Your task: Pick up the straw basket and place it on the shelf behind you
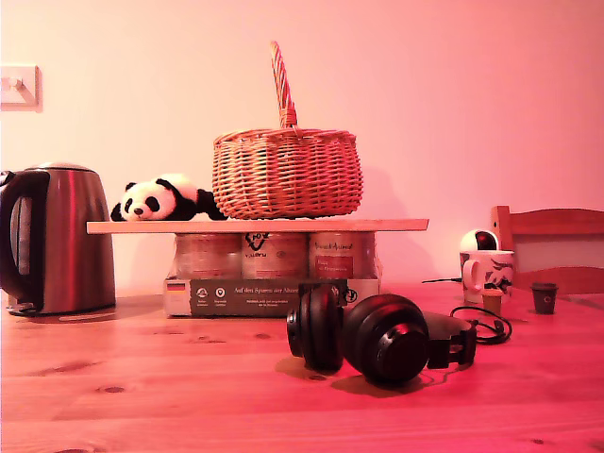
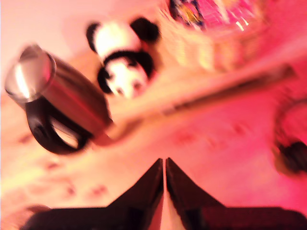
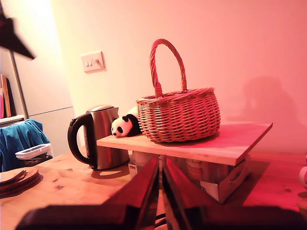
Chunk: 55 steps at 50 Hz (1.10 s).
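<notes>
The round tan woven straw basket (image 1: 287, 173) with its tall twisted handle already sits on the long thin light-wood shelf (image 1: 257, 226), the soft black-and-white toy panda (image 1: 163, 200) at its 9 o'clock. My first hand (image 2: 165, 165) and second hand (image 3: 160, 165) are both closed and empty. A bump could slide the plank off the jars, though the shelf has bare room at the basket's 3 o'clock.

The first wrist view is blurred all over. In it the basket (image 2: 211, 33) is cut off by the picture's edge beside the toy panda (image 2: 122, 57); only part of its wall shows, with something colourful inside that I cannot identify. The headphones (image 2: 292, 153) are cut off too. In the exterior view the panda (image 1: 160, 200) hides partly behind the basket (image 1: 287, 173), the chair (image 1: 552, 236) is cut off, and the small print on the box (image 1: 269, 295) under the shelf (image 1: 257, 226) is too small to read.
</notes>
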Motion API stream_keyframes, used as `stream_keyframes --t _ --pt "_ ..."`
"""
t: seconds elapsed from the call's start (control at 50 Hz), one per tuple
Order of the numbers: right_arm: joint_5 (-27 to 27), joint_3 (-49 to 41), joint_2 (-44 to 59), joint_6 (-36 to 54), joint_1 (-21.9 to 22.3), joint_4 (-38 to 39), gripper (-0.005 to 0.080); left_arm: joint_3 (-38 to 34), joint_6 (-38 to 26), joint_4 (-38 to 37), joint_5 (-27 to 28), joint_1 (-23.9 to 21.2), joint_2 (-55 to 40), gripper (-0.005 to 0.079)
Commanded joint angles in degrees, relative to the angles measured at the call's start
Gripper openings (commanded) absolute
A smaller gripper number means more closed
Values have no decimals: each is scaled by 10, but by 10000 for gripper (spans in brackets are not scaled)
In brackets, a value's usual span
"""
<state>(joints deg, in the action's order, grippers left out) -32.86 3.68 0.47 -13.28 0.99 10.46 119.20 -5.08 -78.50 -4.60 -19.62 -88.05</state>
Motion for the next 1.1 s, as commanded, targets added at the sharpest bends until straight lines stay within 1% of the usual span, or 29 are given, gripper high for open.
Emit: stream_keyframes --t 0.0,0.14,0.32,0.42,0.68,0.8,1.08 --pt "-2 9 -3 2 -2 5 -10 -34 2 18 13 1 3 -19" --pt "-2 9 -3 2 -2 5 -10 -92 5 71 56 1 66 -19" --pt "-2 9 -3 2 -2 5 -10 -180 7 134 87 0 161 -19" --pt "-2 9 -3 2 -2 6 -10 -242 7 172 92 1 210 -19" --pt "-2 9 -3 2 -2 8 -10 -434 9 351 120 1 346 -19" --pt "-2 9 -3 1 -2 9 -10 -507 7 403 132 1 395 -19" --pt "-13 9 -3 -2 -2 8 -10 -651 16 522 116 2 474 -19"
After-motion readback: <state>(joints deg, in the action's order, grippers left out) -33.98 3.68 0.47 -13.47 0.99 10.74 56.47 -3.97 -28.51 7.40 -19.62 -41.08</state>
